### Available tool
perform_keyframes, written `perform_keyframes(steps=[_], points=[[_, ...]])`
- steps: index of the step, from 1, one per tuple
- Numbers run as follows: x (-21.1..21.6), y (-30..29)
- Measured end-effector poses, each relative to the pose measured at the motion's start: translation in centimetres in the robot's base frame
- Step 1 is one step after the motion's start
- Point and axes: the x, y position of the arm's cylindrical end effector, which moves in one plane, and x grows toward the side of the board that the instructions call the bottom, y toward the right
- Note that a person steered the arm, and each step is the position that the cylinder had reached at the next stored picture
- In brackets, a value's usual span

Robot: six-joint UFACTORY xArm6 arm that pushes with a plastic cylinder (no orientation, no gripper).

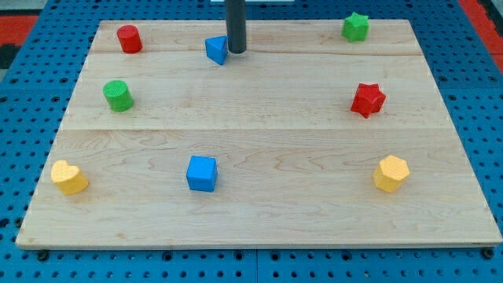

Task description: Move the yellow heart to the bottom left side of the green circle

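Note:
The yellow heart (69, 177) lies near the board's bottom left corner. The green circle (118, 95) stands above it, at the left side of the board, a little to the heart's right. My tip (236, 51) is at the view's top centre, just right of a blue triangular block (216, 49) and touching or nearly touching it. The tip is far from both the yellow heart and the green circle.
A red cylinder (129, 38) stands at top left. A green star (355, 27) is at top right, a red star (368, 100) at right. A blue cube (201, 173) is at bottom centre, a yellow hexagon (391, 173) at bottom right. The wooden board (259, 134) lies on a blue pegboard.

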Motion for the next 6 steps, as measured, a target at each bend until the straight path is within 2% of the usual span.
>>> perform_keyframes(steps=[1,2,3,4,5,6], points=[[-2.8,-2.5],[1.2,-4.3],[7.1,-3.3],[7.1,-2.8],[5.3,-9.2],[8.1,-9.6]])
